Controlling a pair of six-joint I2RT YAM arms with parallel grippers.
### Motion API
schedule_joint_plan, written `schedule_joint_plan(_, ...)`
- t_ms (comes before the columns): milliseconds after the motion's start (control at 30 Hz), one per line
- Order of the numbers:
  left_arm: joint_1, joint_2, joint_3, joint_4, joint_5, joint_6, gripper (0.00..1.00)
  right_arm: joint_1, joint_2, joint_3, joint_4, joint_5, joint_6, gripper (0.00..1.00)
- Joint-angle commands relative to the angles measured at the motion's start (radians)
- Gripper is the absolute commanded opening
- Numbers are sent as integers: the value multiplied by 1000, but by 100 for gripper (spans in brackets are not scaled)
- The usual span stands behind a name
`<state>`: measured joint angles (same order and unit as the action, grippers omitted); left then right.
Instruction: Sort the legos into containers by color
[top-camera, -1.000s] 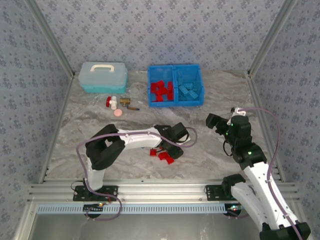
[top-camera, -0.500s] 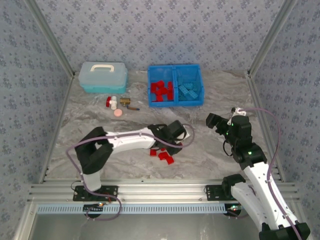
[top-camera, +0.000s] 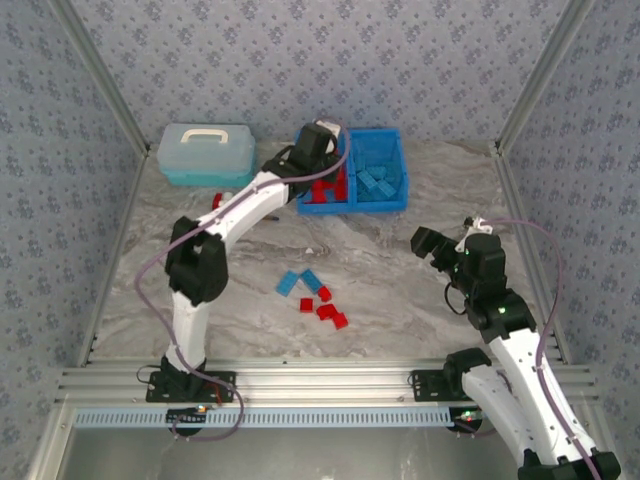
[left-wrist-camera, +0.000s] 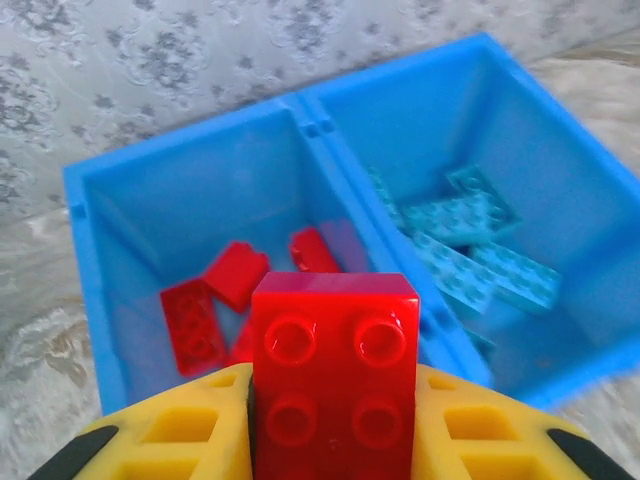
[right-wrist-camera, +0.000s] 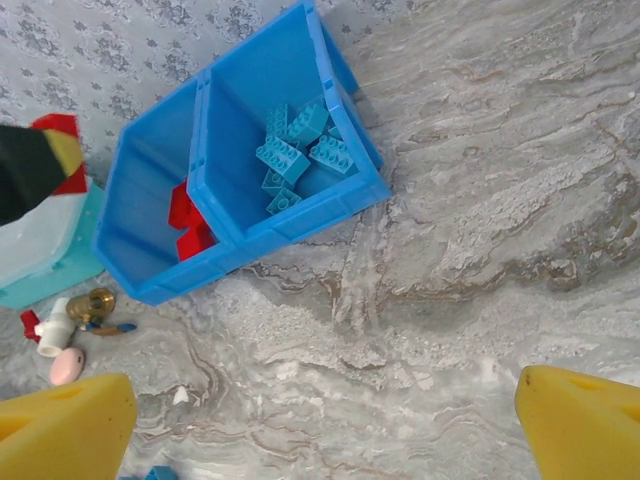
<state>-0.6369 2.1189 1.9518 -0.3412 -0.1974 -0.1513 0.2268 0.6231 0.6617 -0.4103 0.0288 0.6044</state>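
jaws on your left gripper (top-camera: 318, 140) clamp a red lego (left-wrist-camera: 335, 370) above the left compartment (left-wrist-camera: 180, 200), where red legos (left-wrist-camera: 215, 300) lie; your right gripper (right-wrist-camera: 320, 420) hangs open over the table (right-wrist-camera: 450, 200).

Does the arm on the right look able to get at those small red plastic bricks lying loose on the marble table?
Probably yes. The right gripper hovers open and empty, only bare table lies between it and the loose red bricks, and the left arm is stretched away over the blue plastic bin.

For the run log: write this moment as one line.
left gripper: shut on red lego, over red compartment | right gripper: open, empty | loose legos: red and blue
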Motion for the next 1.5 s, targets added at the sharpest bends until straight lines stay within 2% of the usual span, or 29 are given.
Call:
schedule_joint_plan(0, 0, 151, 219, -107, -41, 9, 28, 0, -27, -10, -42, -15, 42, 100)
schedule_joint_plan(133, 22, 336, 453, -193, -53, 16, 32, 6, -43, -13, -56, -22, 62, 100)
schedule_joint_plan(233, 34, 421, 600, -266, -33, -7, 39, 15, -45, -13, -66, -40, 67, 100)
schedule_joint_plan(333, 32, 405, 609, -268, -15, -7, 52, 33, -44, -13, -71, -50, 55, 100)
schedule_joint_plan(433, 29, 341, 564, -261, -6, -8, 59, 54, -43, -18, -66, -46, 37, 100)
schedule_joint_plan(567, 29, 179, 409, -215, 12, -13, 63, 82, -28, -20, -43, -53, 34, 100)
schedule_joint_plan(667, 29, -20, 183, -100, 46, -21, 66, 137, 8, -13, -19, -62, -11, 100)
schedule_joint_plan(733, 30, -156, 46, -51, 83, -14, 69, 211, 56, 4, 1, -57, -48, 100)
schedule_joint_plan(800, 31, -262, -51, -74, 131, 19, 72, 300, 127, 36, 11, -45, -97, 100)
schedule_joint_plan(933, 29, -479, -225, -208, 263, 146, 80, 495, 389, 165, -20, 4, -228, 100)
schedule_joint_plan(1033, 27, -652, -391, -259, 283, 210, 85, 584, 613, 282, -57, 34, -320, 100)
schedule_joint_plan(1200, 26, -911, -625, -397, 236, 216, 92, 629, 930, 470, -103, 34, -412, 94)
schedule_joint_plan(1333, 26, -1109, -789, -458, 201, 193, 94, 641, 1103, 576, -99, -16, -450, 90)
schedule_joint_plan(1467, 27, -1240, -894, -500, 193, 181, 99, 648, 1246, 650, -144, -25, -470, 84)
